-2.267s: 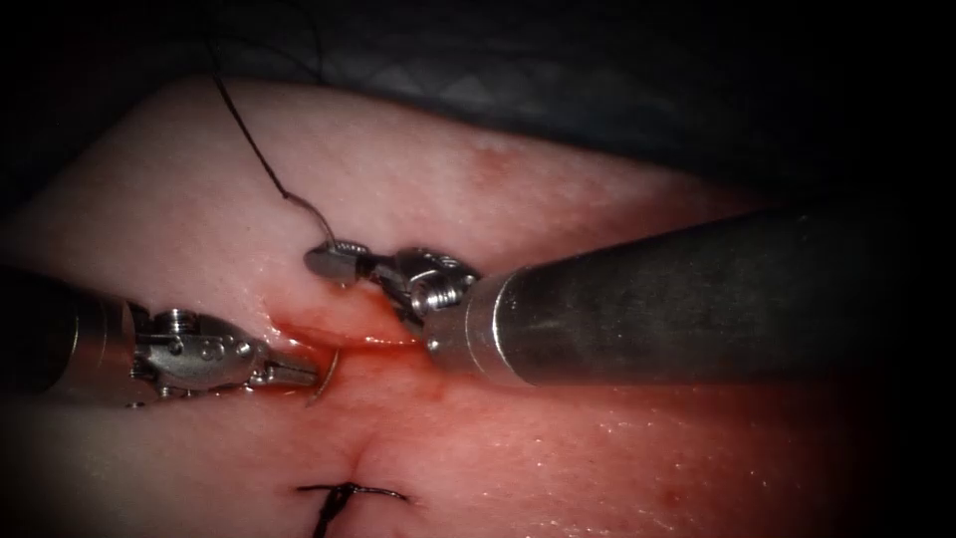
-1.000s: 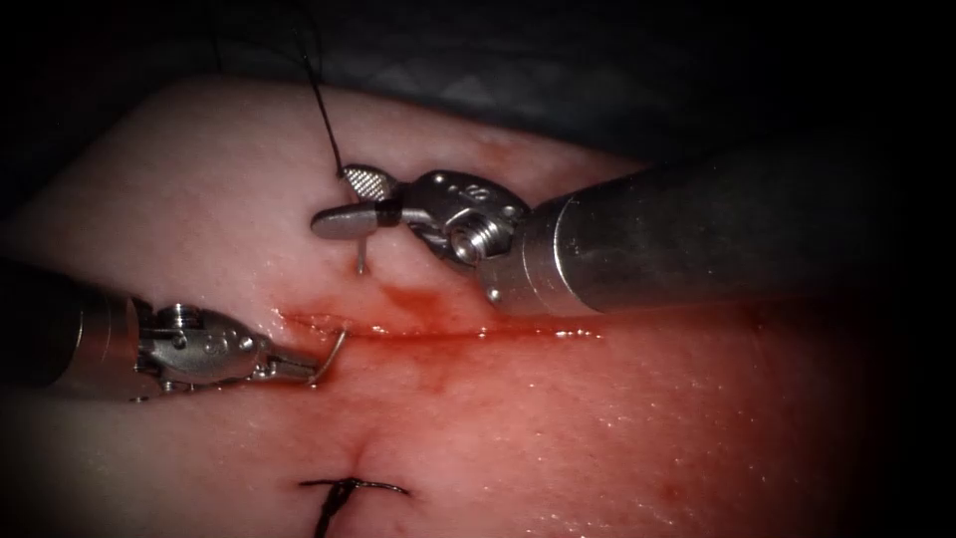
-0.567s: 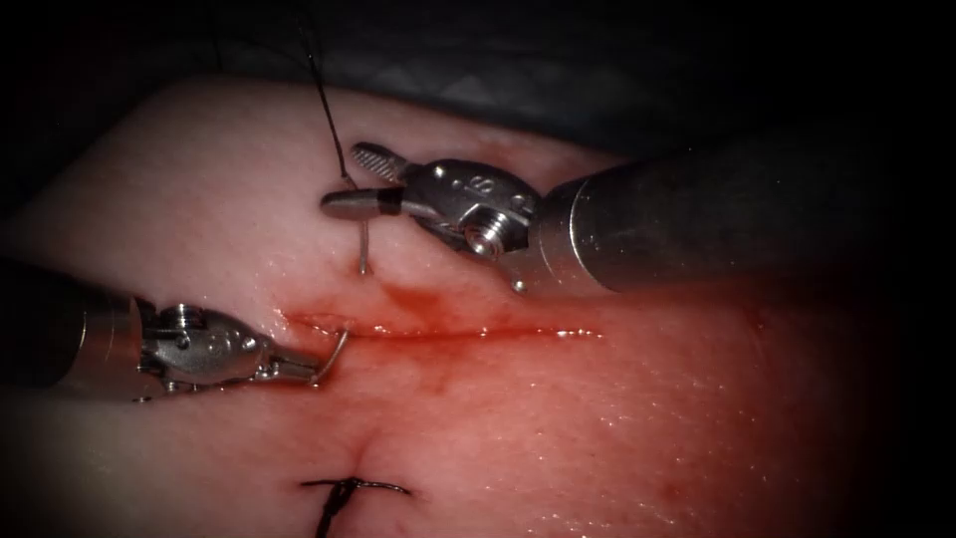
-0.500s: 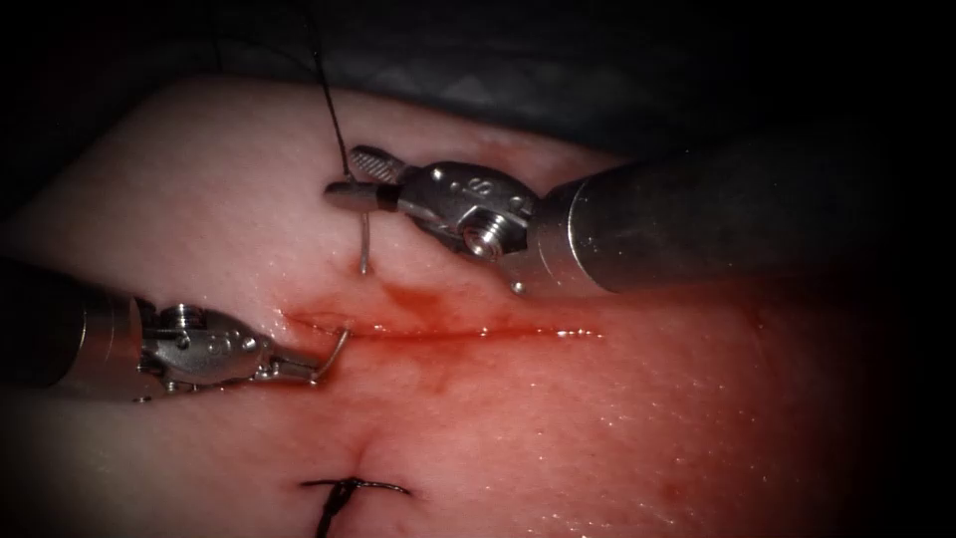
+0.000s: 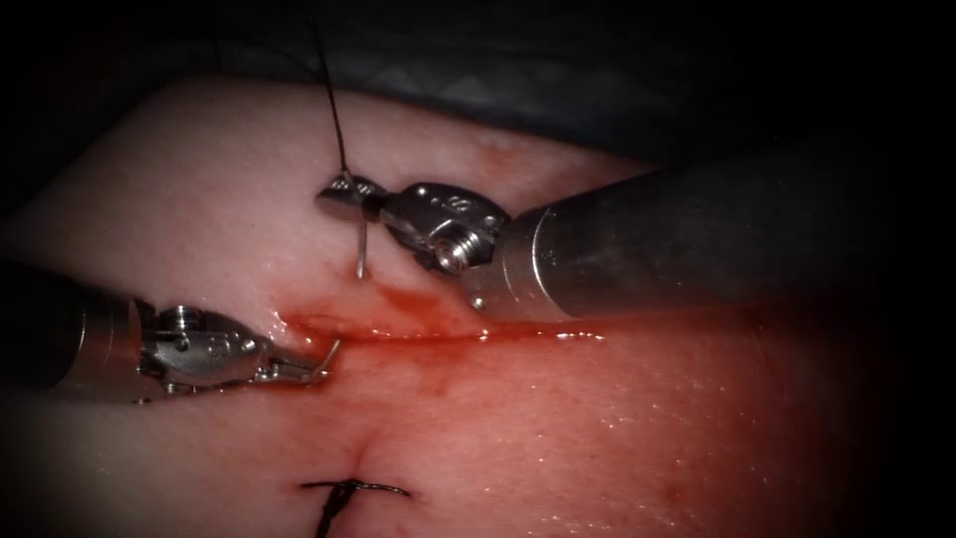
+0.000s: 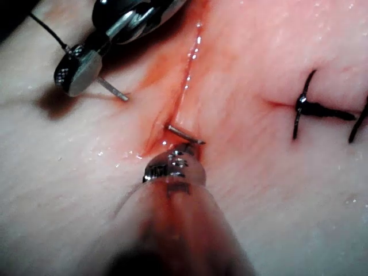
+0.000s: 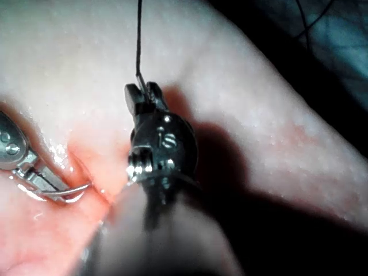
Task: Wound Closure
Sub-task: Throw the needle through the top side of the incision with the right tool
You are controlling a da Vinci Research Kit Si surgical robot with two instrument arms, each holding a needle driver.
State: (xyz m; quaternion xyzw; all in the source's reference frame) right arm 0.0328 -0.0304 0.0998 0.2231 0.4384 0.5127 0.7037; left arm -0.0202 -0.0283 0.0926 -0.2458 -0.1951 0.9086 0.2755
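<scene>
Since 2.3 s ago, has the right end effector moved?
Yes. The right end effector has moved up the endoscope view, away from the cut, and is now shut on the needle at its thread end.

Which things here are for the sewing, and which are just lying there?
For the job:
right tool, holding the needle near its thread end
left tool, beside the needle's tip at the cut
tissue, with the needle's middle inside it
thread

Just there:
finished stitch
red fluid
</scene>
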